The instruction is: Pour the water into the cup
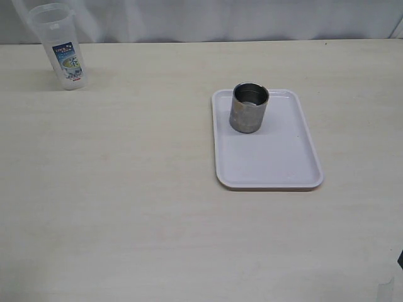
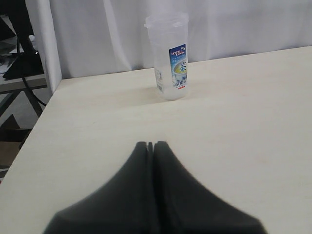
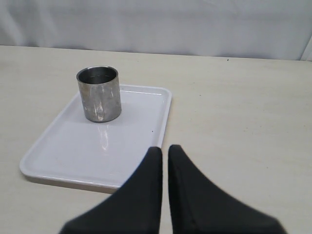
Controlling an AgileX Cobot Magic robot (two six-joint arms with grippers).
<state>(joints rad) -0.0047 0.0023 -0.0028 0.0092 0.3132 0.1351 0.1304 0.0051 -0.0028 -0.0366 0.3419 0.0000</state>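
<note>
— State of the surface point(image 1: 126, 207)?
— Pale, faint wood-grain finish, flat and level; no marks noted.
— Items resting directly on it?
— Two. One clear plastic jug point(image 1: 62, 47) with a blue label, upright, at the far left corner. One white rectangular tray point(image 1: 277, 160) with a raised rim, right of centre, lying flat and well apart from the jug.

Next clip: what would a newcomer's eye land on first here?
The steel cup stands upright near the far end of a white tray, right of the table's middle. A clear jug with a blue label stands alone at the far left corner. The left gripper and right gripper are shut, holding nothing.
</note>
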